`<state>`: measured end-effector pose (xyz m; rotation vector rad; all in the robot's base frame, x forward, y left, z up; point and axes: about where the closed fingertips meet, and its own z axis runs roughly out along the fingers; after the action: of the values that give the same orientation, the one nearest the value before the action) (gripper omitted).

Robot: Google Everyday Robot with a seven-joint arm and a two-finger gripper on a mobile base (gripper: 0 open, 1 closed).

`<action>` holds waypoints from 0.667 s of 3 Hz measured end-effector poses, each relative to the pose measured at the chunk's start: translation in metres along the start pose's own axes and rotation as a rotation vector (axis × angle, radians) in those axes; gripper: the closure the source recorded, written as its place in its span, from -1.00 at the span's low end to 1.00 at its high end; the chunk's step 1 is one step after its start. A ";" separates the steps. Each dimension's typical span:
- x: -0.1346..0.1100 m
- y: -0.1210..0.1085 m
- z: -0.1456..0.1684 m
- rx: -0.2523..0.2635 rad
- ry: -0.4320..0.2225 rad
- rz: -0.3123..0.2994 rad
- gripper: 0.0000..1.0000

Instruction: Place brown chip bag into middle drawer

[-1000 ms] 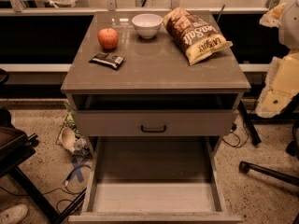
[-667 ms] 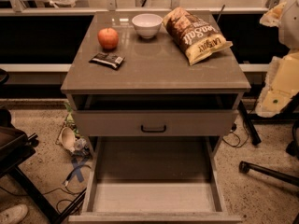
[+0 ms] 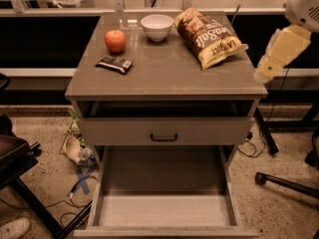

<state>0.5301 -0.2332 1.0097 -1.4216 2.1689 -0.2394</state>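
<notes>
The brown chip bag (image 3: 209, 37) lies flat on the back right of the cabinet top, dark brown in the middle with tan-yellow ends. The middle drawer (image 3: 164, 210) is pulled far out at the bottom of the view, and its pale floor is bare. My gripper (image 3: 265, 69) hangs in the air at the end of the pale arm, just off the cabinet's right edge. It is to the right of the bag and slightly nearer the front, and it does not touch the bag.
On the cabinet top (image 3: 164, 76) are a white bowl (image 3: 156, 26), a red apple (image 3: 115, 40) and a small black wrapper (image 3: 114, 63). A drawer front with a black handle (image 3: 164, 137) sits above the open drawer. Cables and chair legs lie on the floor at both sides.
The arm with my gripper has moved a little left, toward the cabinet's right edge. The bag and the drawers have not moved.
</notes>
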 end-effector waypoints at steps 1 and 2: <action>-0.004 -0.055 0.034 0.070 -0.041 0.122 -1.00; -0.004 -0.055 0.034 0.070 -0.041 0.122 -1.00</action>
<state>0.5925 -0.2483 1.0057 -1.2406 2.1829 -0.2379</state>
